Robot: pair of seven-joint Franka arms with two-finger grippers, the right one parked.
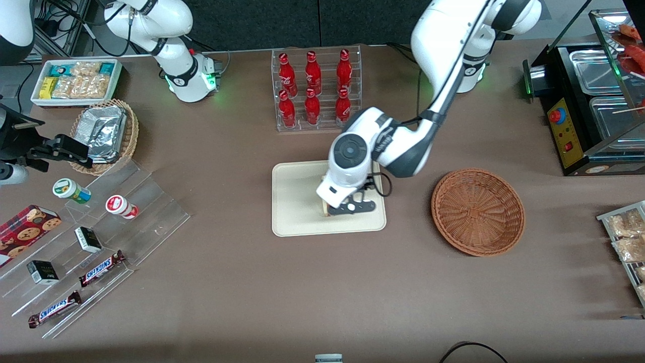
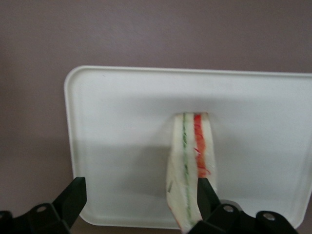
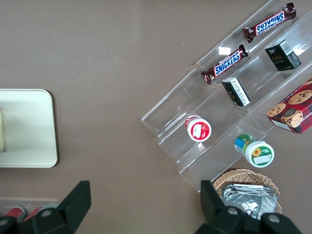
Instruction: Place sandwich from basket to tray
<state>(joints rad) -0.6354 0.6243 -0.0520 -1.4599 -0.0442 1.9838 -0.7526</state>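
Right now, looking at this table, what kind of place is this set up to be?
Probably a mock snack counter or convenience kiosk: a rack of red soda bottles, Snickers bars on clear display steps, and a food warmer. The claw hangs open over the tray, the sandwich beside one finger.

**Snacks and sodas line the table**

Six red soda bottles (image 1: 315, 88) stand in a clear rack. Two Snickers bars (image 1: 75, 290) lie on an acrylic stand (image 1: 90, 242), near a cookie box (image 1: 25, 233) and a foil-filled wicker basket (image 1: 107, 135).
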